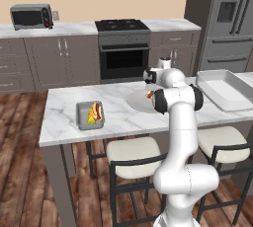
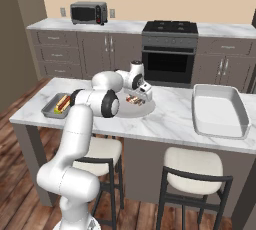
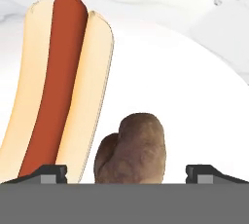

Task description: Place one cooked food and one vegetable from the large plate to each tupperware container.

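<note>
The large plate (image 1: 136, 103) (image 2: 137, 110) (image 3: 194, 96) lies mid-counter. On it are a hot dog in a bun (image 3: 63, 86) (image 1: 149, 94) (image 2: 133, 99) and a brown, lumpy, potato-like piece (image 3: 133, 150). My gripper (image 3: 127, 173) (image 1: 149, 87) (image 2: 142, 95) hangs open just above the plate. Its fingertips (image 3: 53, 173) stand either side of the brown piece, and the hot dog is just left of them. The tupperware container (image 1: 80, 117) (image 2: 50, 109) sits at the counter's left end. It holds a yellow corn cob, the vegetable (image 1: 92, 117), beside a second hot dog (image 1: 98, 111).
A large pale rectangular tray (image 1: 225, 89) (image 2: 220, 110) sits at the right end of the marble island. Stools (image 1: 133, 157) stand along the near side. Stove, microwave and cabinets line the far wall.
</note>
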### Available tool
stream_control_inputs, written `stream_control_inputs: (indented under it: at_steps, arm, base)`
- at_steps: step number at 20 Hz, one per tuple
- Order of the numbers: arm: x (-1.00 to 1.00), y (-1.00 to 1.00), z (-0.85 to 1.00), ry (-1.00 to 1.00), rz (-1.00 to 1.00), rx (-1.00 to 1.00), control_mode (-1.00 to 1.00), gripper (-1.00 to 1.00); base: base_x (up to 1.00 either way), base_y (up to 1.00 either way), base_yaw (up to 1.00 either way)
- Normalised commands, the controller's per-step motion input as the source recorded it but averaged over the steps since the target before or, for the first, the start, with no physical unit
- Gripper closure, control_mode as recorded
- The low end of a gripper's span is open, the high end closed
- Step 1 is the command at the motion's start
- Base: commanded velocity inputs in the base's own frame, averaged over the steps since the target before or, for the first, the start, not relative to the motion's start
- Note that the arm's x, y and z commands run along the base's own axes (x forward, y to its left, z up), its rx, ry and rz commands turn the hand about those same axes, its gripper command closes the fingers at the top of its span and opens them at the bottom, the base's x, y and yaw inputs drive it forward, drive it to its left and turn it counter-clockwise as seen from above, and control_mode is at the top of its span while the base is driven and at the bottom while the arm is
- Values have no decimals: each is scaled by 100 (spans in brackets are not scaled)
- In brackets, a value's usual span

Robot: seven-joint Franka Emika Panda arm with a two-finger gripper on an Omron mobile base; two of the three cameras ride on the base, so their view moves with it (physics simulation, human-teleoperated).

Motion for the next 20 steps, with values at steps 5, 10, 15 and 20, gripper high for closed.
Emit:
stream_control_inputs:
  at_steps: [5, 10, 15, 20]
  arm:
    - [0, 0, -10, -4, 0, 0, -100, 100]
    - [-11, 0, -2, 0, 0, 0, -100, 100]
    - [-7, -2, 0, 0, -2, 0, -100, 100]
    - [-3, -33, 16, -3, -5, 0, -100, 100]
  base:
    - [0, 0, 0]
    - [0, 0, 0]
    - [0, 0, 0]
    - [0, 0, 0]
